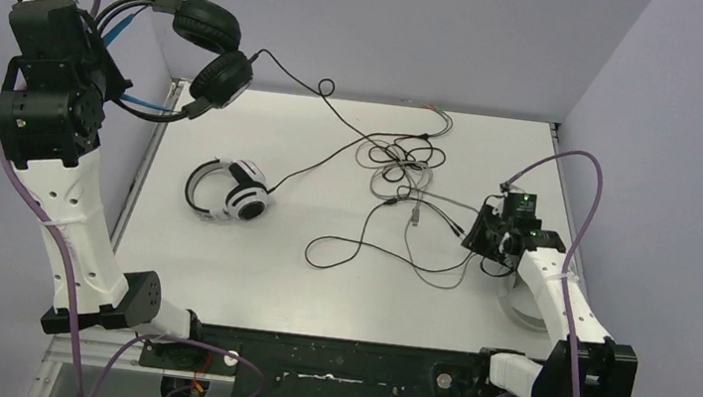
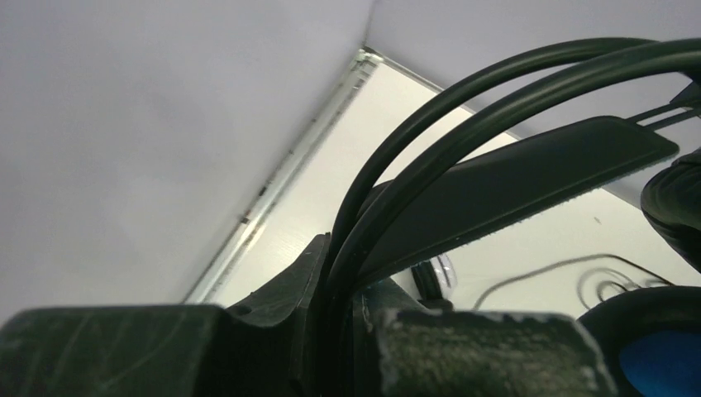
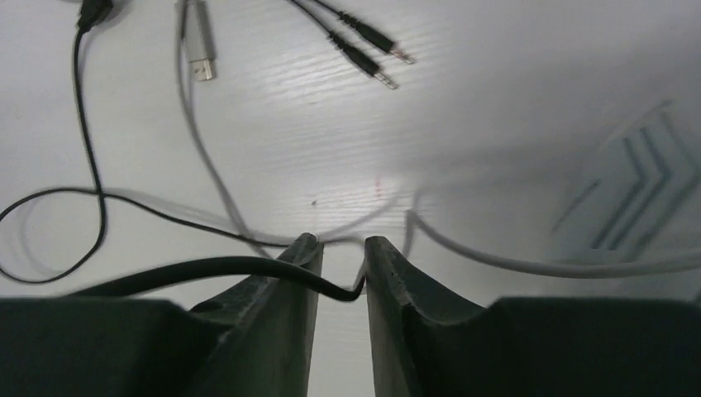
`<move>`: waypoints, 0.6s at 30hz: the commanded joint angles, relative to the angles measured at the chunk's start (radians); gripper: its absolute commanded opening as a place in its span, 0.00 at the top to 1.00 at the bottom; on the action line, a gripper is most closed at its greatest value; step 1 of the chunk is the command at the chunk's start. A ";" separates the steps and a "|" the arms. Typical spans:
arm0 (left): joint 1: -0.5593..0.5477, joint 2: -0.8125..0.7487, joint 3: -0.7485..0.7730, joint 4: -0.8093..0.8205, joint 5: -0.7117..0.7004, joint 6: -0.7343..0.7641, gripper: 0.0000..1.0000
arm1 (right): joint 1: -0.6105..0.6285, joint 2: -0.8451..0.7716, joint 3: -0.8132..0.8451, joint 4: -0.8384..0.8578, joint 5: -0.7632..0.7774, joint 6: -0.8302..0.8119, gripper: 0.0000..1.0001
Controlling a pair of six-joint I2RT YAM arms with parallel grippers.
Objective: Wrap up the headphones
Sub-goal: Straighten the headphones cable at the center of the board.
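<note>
Left claw (image 2: 335,331) grips black headphones (image 1: 206,50); no legible writing.

One black over-ear headset with blue lining (image 1: 206,52); one white-and-black headset (image 1: 229,190); one silver USB plug (image 3: 198,51); two slim audio jack plugs (image 3: 368,48).

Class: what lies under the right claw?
Under the right claw lies bare table, with a black cable running between its fingers and a pale cable beside them. The arm covers whatever lies nearer its base.
</note>
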 commanded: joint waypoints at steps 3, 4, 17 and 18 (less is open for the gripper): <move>0.008 -0.045 -0.026 0.214 0.528 -0.116 1.00 | 0.169 -0.050 0.060 0.165 -0.181 -0.101 0.51; 0.004 -0.038 -0.038 0.221 0.590 -0.131 1.00 | 0.189 -0.024 0.090 0.149 -0.220 -0.123 0.46; -0.117 -0.040 -0.126 0.239 0.719 -0.126 1.00 | 0.321 -0.009 0.162 0.478 -0.676 -0.107 0.00; -0.119 -0.037 -0.123 0.245 0.732 -0.138 1.00 | 0.327 -0.002 0.132 0.587 -0.684 -0.062 0.00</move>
